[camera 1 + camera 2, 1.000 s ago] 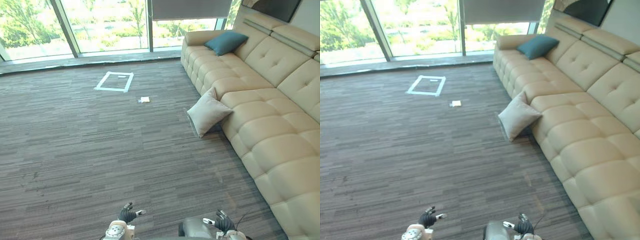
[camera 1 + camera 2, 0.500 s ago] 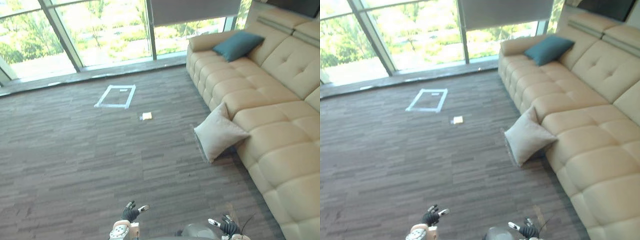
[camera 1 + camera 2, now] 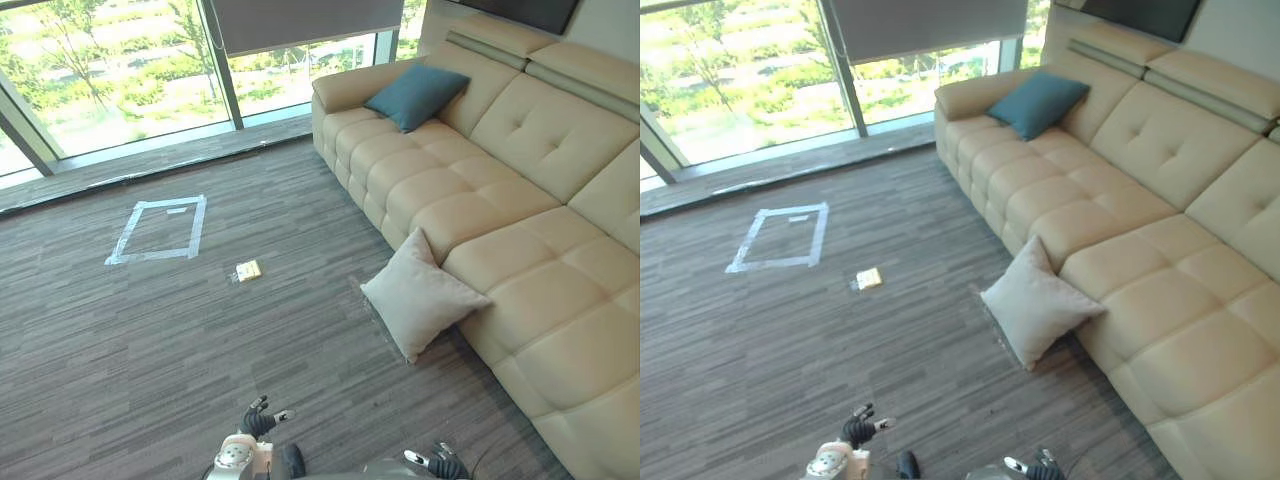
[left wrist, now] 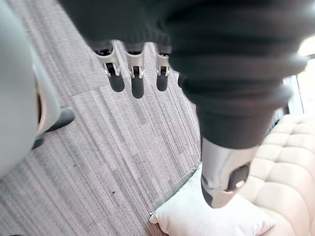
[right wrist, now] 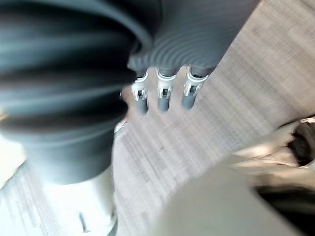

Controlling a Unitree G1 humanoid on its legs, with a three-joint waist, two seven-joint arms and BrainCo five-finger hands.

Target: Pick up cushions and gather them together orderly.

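The left hand (image 4: 231,73) hangs above the striped grey-brown carpet floor (image 4: 118,147), its fingers (image 4: 137,81) straight in a row and its thumb (image 4: 221,172) stretched out apart from them. Past the thumb, a pale cushion (image 4: 192,221) lies on the floor against the front of the cream tufted sofa (image 4: 290,162).

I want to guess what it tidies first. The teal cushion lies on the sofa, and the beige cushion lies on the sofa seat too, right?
Not quite. The beige cushion is on the carpet, leaning against the front of the sofa, as the left eye view shows. The teal cushion does lie on the sofa.
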